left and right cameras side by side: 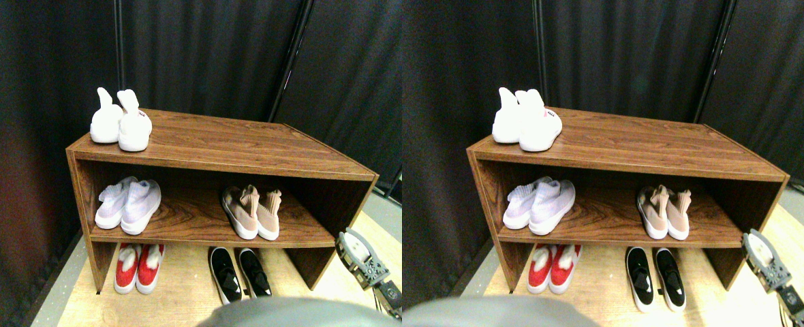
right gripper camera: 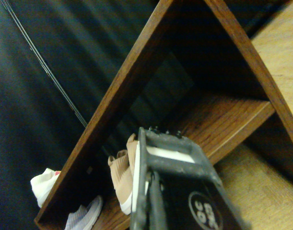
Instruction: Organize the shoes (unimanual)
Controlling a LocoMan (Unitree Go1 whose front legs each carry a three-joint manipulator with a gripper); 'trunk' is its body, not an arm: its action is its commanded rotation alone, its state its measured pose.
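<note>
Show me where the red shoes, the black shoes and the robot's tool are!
red shoes [left and right cameras side by side: 139, 267]: stereo pair view, on the toe of one shoe, on the floor under the shelf.
black shoes [left and right cameras side by side: 225, 274]: stereo pair view, on the upper of the left-hand shoe.
tool [left and right cameras side by side: 360, 257]: stereo pair view, on its grey jaw frame.

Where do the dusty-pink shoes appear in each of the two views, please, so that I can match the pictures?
Stereo pair view: the dusty-pink shoes stand side by side on the middle shelf, right of the lavender pair.
Wrist view: the same pair shows just beside the dark jaw frame, partly hidden by it.
Shared landmark: the white shoes on the wooden rack's top board, seen in the wrist view at.
</note>
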